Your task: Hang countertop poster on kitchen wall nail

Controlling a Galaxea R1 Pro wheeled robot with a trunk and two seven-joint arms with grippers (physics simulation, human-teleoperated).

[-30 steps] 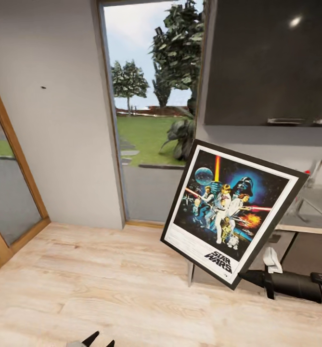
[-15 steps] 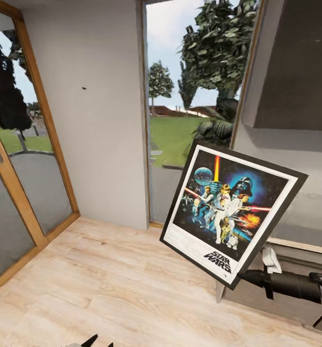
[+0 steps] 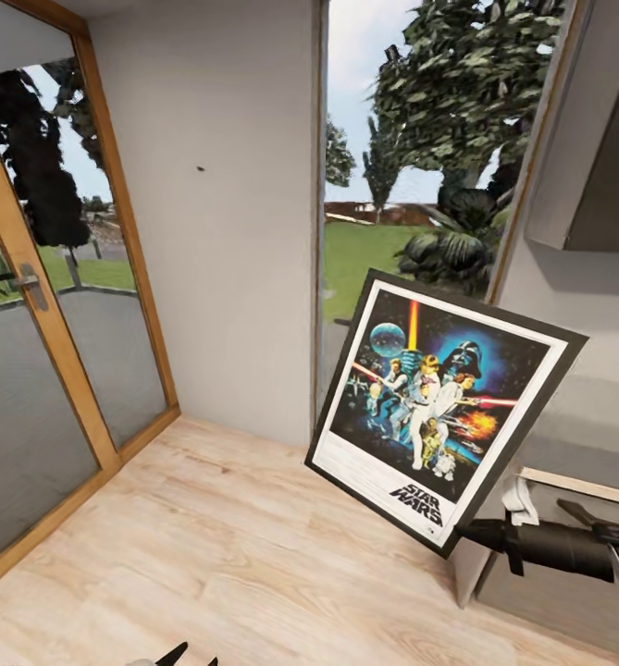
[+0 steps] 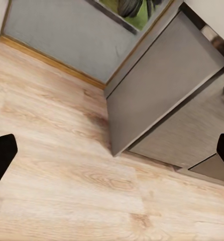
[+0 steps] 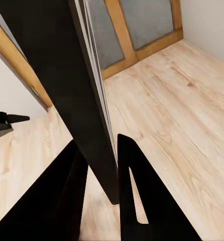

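Poster (image 3: 439, 421): framed, tilted, held in the air over the wood floor (image 3: 207, 555), its lower corner clamped between the right gripper (image 5: 99, 165) fingers. Nail (image 3: 200, 169): dark dot on the grey wall (image 3: 226, 277), well apart. Left gripper (image 4: 112, 155): spread wide, holding nothing. Step, as judged: carrying. Next: approach, raise, line up with the nail.

Black tubular right arm (image 3: 559, 548), white clip, tapered black fingers (image 5: 137, 196).
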